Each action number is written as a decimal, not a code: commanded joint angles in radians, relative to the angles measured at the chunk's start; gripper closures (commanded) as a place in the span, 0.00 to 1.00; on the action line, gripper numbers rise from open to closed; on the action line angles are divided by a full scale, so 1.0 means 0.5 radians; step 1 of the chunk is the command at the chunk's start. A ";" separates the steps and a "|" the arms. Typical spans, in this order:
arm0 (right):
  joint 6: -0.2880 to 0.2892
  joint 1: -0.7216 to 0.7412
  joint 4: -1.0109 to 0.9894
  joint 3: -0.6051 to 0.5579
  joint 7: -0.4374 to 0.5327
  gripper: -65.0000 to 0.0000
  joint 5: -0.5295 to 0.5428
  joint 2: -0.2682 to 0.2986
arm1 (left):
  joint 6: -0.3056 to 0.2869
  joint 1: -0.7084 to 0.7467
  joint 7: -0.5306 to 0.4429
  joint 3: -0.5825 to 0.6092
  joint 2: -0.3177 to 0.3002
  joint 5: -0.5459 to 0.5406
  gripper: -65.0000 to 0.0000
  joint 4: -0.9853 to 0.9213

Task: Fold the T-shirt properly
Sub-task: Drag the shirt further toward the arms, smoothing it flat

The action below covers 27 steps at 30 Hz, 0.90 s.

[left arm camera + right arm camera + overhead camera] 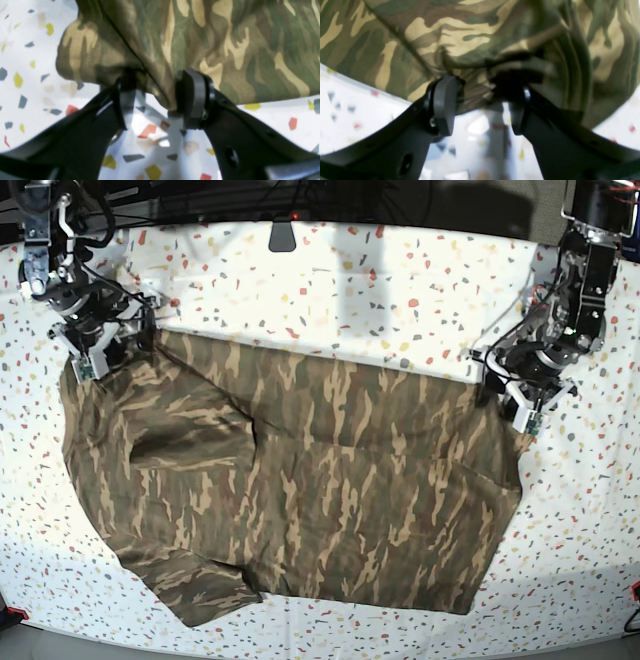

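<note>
A camouflage T-shirt [300, 480] lies spread across a white, speckled worktop [400, 280]. The left claw [155, 92] pinches a bunched fold at one upper corner of the shirt. The right claw [480, 100] grips gathered cloth at the opposite upper corner. Both corners are raised slightly off the worktop.

The base camera looks down from above on the whole table [400, 270]. Each wrist camera peers closely past its own pincer at the T-shirt [300, 480], which all three views share.
</note>
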 commanded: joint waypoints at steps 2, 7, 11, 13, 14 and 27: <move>0.034 -0.108 0.007 0.026 -0.241 0.50 -0.110 0.021 | -0.015 0.161 1.167 0.033 -0.023 0.181 0.55 -0.084; 0.034 -0.192 0.039 0.034 -0.241 0.50 -0.105 0.021 | -0.016 0.266 1.192 0.033 -0.024 0.182 0.55 -0.079; 0.034 -0.195 0.039 0.034 -0.240 0.50 -0.104 0.021 | -0.016 0.359 1.186 0.033 -0.026 0.183 0.55 -0.018; 0.034 -0.190 0.039 0.034 -0.240 0.50 -0.103 0.021 | -0.015 0.381 1.180 0.033 -0.037 0.182 0.55 0.044; 0.034 -0.190 0.043 0.034 -0.240 0.50 -0.102 0.021 | -0.010 0.383 1.189 0.033 -0.047 0.179 0.55 0.080; 0.089 -0.192 0.060 0.034 -0.235 0.50 -0.102 0.122 | 0.272 0.557 1.243 0.033 -0.257 0.175 0.55 0.522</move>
